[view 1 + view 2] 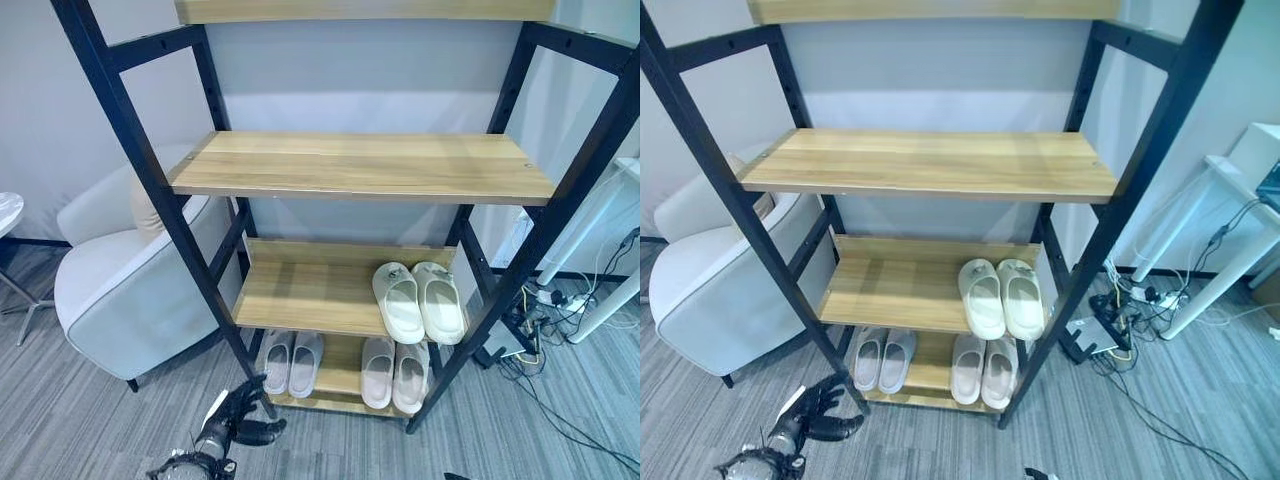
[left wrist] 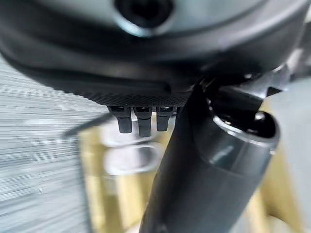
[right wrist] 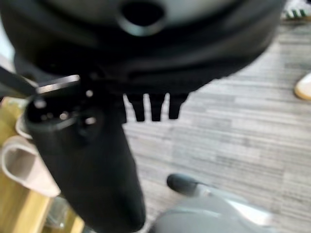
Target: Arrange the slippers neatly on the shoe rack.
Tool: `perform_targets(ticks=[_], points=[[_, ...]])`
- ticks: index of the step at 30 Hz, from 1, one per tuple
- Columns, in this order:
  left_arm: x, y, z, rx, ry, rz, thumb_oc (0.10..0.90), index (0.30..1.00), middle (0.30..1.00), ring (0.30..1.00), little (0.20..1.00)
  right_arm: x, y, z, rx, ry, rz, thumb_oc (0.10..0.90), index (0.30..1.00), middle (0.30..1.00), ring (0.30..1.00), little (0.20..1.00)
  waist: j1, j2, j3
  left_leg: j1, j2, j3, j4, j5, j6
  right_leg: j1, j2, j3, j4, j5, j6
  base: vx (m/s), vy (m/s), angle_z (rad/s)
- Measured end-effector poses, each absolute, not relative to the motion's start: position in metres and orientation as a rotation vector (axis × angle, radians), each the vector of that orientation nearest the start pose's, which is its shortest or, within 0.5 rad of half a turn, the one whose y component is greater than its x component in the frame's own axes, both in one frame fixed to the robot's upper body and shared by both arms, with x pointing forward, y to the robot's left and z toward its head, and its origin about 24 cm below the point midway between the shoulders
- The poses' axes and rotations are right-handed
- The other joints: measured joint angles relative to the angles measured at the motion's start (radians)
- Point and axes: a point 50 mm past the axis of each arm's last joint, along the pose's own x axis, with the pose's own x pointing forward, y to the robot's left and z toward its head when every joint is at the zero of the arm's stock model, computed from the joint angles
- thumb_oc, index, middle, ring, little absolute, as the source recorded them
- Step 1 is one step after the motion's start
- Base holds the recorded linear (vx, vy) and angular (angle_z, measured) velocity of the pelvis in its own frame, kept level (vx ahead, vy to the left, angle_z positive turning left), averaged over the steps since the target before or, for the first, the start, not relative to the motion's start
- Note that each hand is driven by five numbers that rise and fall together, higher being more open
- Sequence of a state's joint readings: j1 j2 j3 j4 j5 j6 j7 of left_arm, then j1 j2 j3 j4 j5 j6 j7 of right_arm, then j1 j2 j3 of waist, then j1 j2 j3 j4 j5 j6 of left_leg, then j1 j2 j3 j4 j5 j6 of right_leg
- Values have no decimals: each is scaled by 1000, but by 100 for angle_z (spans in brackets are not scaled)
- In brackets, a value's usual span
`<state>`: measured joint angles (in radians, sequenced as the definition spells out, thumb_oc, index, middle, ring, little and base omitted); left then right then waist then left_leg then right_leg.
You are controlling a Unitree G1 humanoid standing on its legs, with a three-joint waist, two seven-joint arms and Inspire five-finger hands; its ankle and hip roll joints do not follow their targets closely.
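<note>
Nearest the camera, the left hand (image 1: 243, 410) hangs low by the rack's front left foot, its fingers (image 1: 836, 428) loosely spread and relaxed with nothing between them, and its own wrist view agrees: straight fingertips, no slipper held. Beyond those fingers stands the rack (image 1: 130, 125), a tall black frame with wooden shelves, the upper ones bare. To the side of the hand away from the rack sits a pale armchair (image 1: 125, 290). Up and across from the fingertips, a cream pair (image 1: 419, 300) lies side by side on the right end of the middle shelf, toes toward the wall. Just ahead of the fingers, on the bottom shelf, a grey pair (image 1: 291, 361) lies closest, and a beige pair (image 1: 394, 372) farther along. Each pair is already squared up and touching, so the arranging looks about finished, and the hand is probably empty for that reason. The right hand (image 3: 155, 104) shows in its wrist view over grey carpet, short fingertips straight and holding nothing.
</note>
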<state>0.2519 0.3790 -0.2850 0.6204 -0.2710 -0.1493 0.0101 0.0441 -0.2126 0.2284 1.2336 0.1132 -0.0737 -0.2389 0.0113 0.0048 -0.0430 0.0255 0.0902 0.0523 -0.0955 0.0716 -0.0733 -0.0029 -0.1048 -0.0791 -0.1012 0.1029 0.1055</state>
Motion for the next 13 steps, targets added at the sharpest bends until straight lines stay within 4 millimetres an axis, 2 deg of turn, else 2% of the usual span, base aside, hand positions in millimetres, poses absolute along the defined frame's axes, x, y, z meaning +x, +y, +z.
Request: perform_targets(ticks=[4, 10, 13], points=[[91, 235, -138, 196, 930, 106, 800, 900, 900, 900, 900, 72, -225, -164, -320, 1177, -202, 800, 900, 900, 900, 900, -2, -12, -8, -1, 0, -1, 0, -1, 0, -2, 0, -1, 0, -2, -2, 0, 0, 0], [73, 253, -155, 234, 1109, 269, 800, 900, 900, 900, 900, 60, -227, -167, -292, 1227, -211, 800, 900, 900, 900, 900, -6, -19, -11, 1, 0, -2, 0, -2, -1, 2, 0, -2, 0, -3, -4, 0, 0, 0], [64, 258, -157, 224, 1156, 328, 800, 900, 900, 900, 900, 57, -228, -167, -266, 1236, -219, 800, 900, 900, 900, 900, -17, -18, -12, 2, 0, -1, 0, -4, -3, 3, 0, -1, 0, -5, -6, 0, 0, 0]])
